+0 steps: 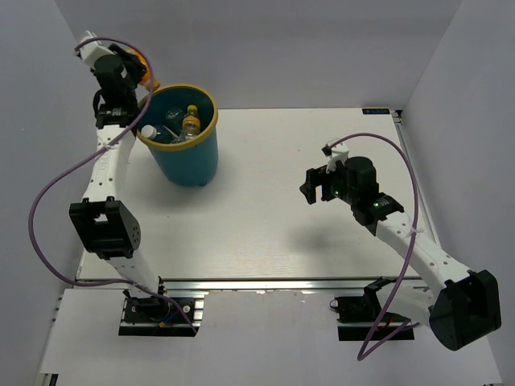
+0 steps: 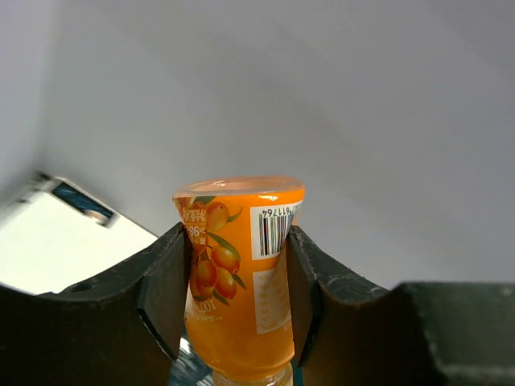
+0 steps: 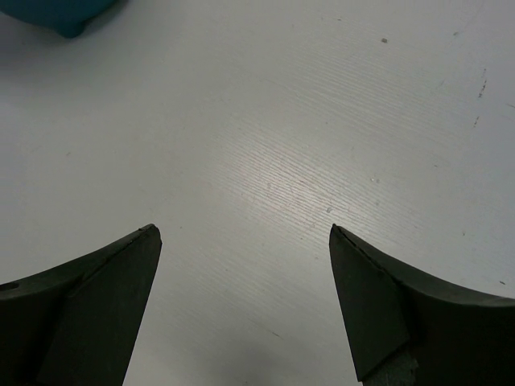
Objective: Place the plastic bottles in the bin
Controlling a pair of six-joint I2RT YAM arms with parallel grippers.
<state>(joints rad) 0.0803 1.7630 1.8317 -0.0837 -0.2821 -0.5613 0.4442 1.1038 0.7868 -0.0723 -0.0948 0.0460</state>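
Presently, an inventory of what is standing where:

1. Orange bottle (image 2: 239, 265): hanging in the air, pinched at its waist by the left fingers (image 2: 165, 277), which are pressing in on both flanks. Its flat end is pointing away from the wrist. The mid-body hold is probably stopping it from tipping in transit. From above it is showing at the bin's ten o'clock, raised, just outside the yellow rim and, by my judging, not yet over the mouth.

2. Bin (image 1: 193, 165): standing upright toward the counter's (image 1: 282, 233) ten o'clock corner. It is already holding a yellow-capped bottle (image 1: 191, 121), a white-capped one (image 1: 149, 131) leaning at the rim's nine o'clock, and clear ones too jumbled for counting.

3. Right fingers (image 3: 88, 297): spread wide, gripping nothing, hovering over bare counter at the bin's three o'clock and well apart from it. They are seemingly staying out of the way.

4. Purple cable (image 1: 48, 193): looping out at nine o'clock beside the left arm.

In the way: only the rim is lying between the orange bottle and the opening, and the white-capped bottle is sitting on that same side.
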